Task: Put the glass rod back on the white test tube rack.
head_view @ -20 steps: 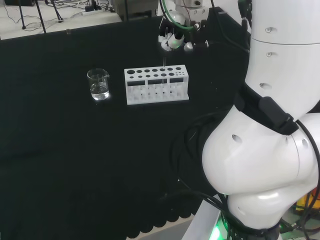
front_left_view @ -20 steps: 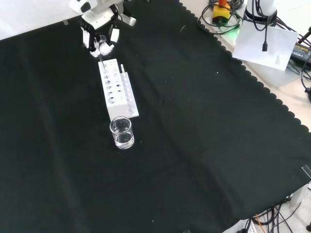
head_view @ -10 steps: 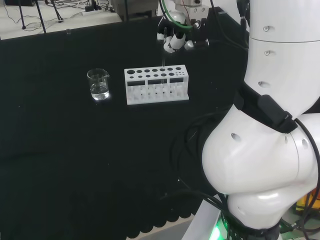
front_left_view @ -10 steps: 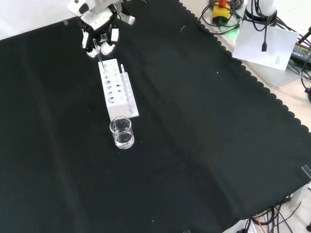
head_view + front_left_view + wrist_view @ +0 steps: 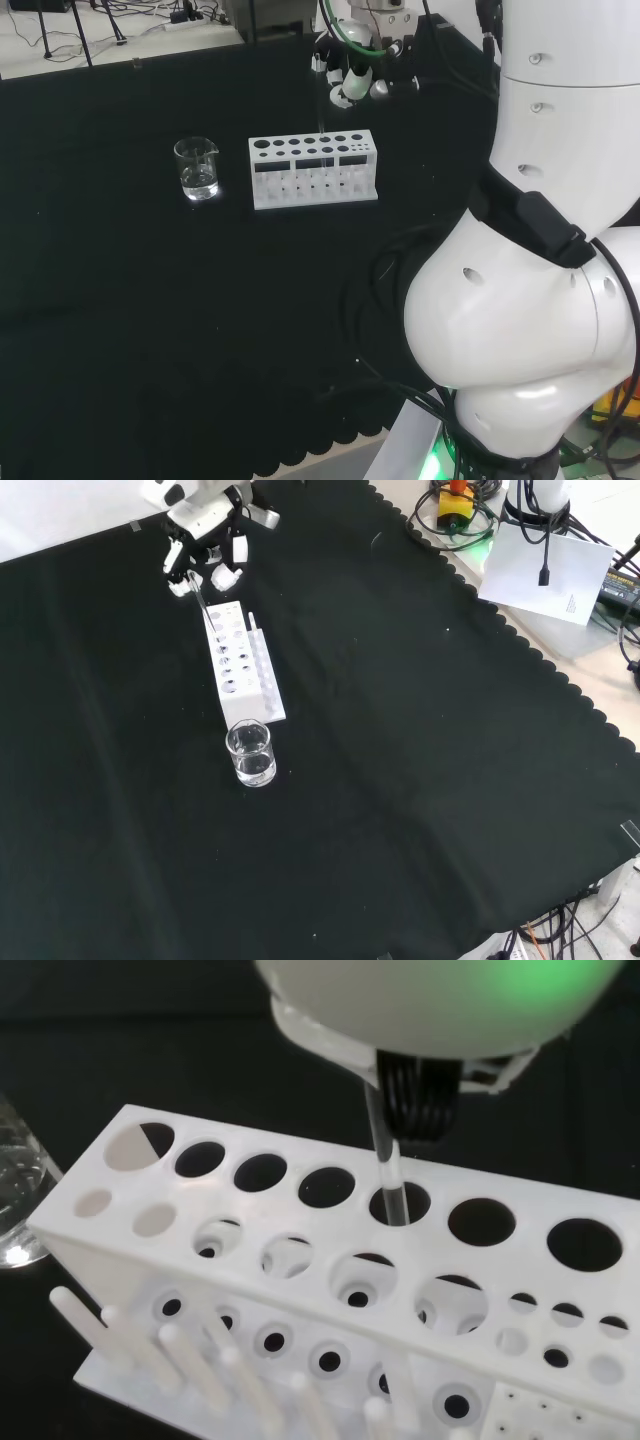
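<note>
The glass rod (image 5: 390, 1175) was seen standing in a hole of the white test tube rack (image 5: 241, 665), leaning slightly. The robot hand (image 5: 205, 552) was held just above, fingers spread, nothing gripped.
</note>
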